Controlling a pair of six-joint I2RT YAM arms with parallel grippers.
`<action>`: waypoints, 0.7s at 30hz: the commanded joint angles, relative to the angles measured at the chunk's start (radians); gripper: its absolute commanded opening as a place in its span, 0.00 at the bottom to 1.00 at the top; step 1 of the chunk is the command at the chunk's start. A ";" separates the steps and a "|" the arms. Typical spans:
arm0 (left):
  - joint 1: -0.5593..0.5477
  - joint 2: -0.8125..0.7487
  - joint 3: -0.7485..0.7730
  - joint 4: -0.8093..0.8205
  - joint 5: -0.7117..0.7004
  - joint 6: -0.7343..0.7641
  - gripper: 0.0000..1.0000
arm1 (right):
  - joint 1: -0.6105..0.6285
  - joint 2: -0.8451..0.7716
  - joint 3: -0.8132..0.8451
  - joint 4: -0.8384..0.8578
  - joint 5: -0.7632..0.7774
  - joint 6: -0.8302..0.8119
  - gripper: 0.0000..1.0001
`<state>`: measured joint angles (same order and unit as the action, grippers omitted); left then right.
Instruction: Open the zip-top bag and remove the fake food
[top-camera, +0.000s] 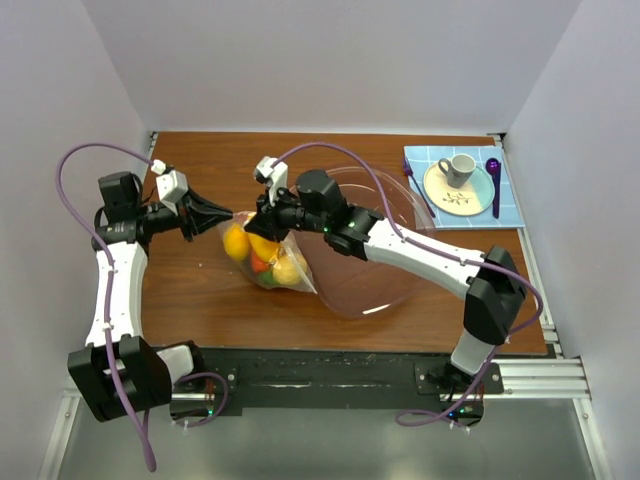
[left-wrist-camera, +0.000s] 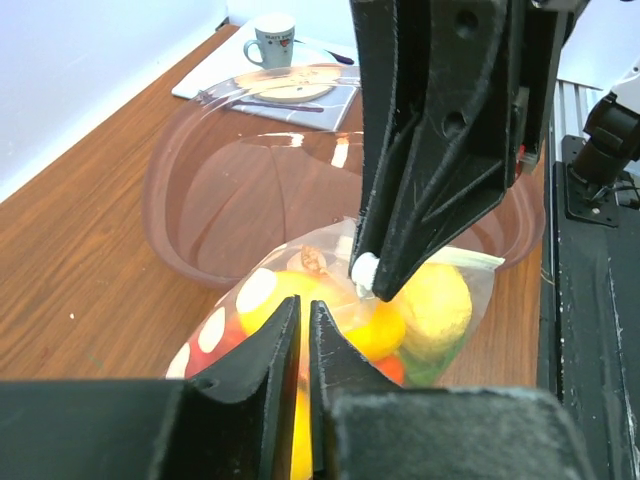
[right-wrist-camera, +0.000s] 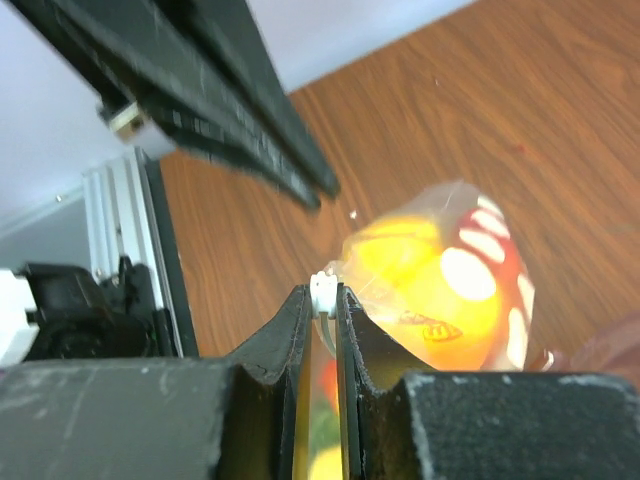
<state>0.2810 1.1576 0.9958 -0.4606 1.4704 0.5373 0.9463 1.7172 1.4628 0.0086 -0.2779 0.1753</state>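
Observation:
The zip-top bag (top-camera: 292, 277) hangs lifted just above the wooden table, between my two grippers. Inside it the fake food (top-camera: 262, 255) shows as yellow, orange and red pieces. My left gripper (top-camera: 228, 215) is nearly shut beside the bag's left edge, and the wrist view shows its jaws (left-wrist-camera: 304, 303) almost together with no plastic between them. My right gripper (top-camera: 258, 218) is shut on the bag's small white zip slider (right-wrist-camera: 324, 286), at the top of the bag. In the left wrist view that slider (left-wrist-camera: 362, 268) sits at the right gripper's fingertips, above a yellow fruit (left-wrist-camera: 440, 305).
A large pink-tinted transparent bowl (top-camera: 400, 260) stands just right of the bag, under my right arm. At the back right, a blue placemat (top-camera: 510, 210) carries a plate (top-camera: 440, 195), a mug (top-camera: 460, 168), a fork and a purple spoon (top-camera: 494, 185).

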 joint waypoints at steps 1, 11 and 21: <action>0.001 0.002 0.023 0.013 0.229 -0.013 0.16 | 0.003 -0.048 -0.027 -0.006 0.037 -0.033 0.00; -0.003 -0.111 -0.085 0.126 0.231 -0.039 0.64 | 0.003 -0.019 0.099 -0.059 0.019 -0.034 0.00; -0.005 -0.098 -0.033 0.096 0.232 -0.001 0.64 | 0.005 0.027 0.206 -0.075 -0.043 0.006 0.00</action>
<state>0.2798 1.0294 0.8909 -0.2993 1.4765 0.4671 0.9482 1.7313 1.6119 -0.0727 -0.2810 0.1593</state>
